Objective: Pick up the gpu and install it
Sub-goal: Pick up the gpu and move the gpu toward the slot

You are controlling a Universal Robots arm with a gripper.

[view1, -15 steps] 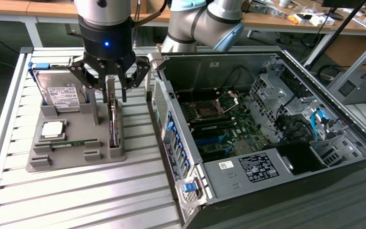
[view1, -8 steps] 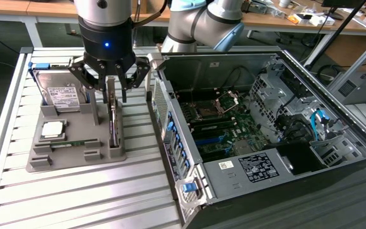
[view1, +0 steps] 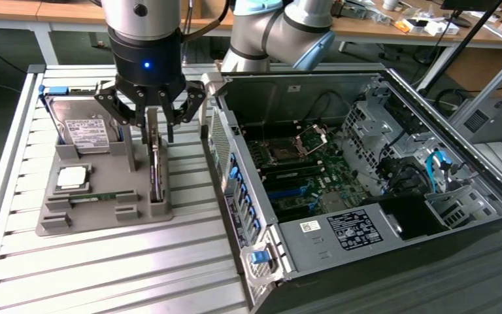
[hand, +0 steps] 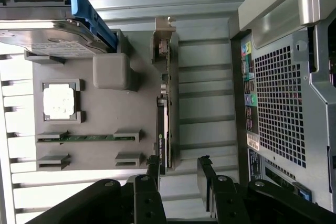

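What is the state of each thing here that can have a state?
hand: open over the gpu, gripping nothing.
gpu: on edge in the grey holder, not installed.
hard drive: standing in the holder.
memory stick: standing on edge in its slot.
computer case: lying with its open side up.

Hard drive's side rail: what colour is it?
The hard drive's side rail is blue, clearest in the wrist view.

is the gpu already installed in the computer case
No, the gpu stands on edge in the grey holder beside the case.
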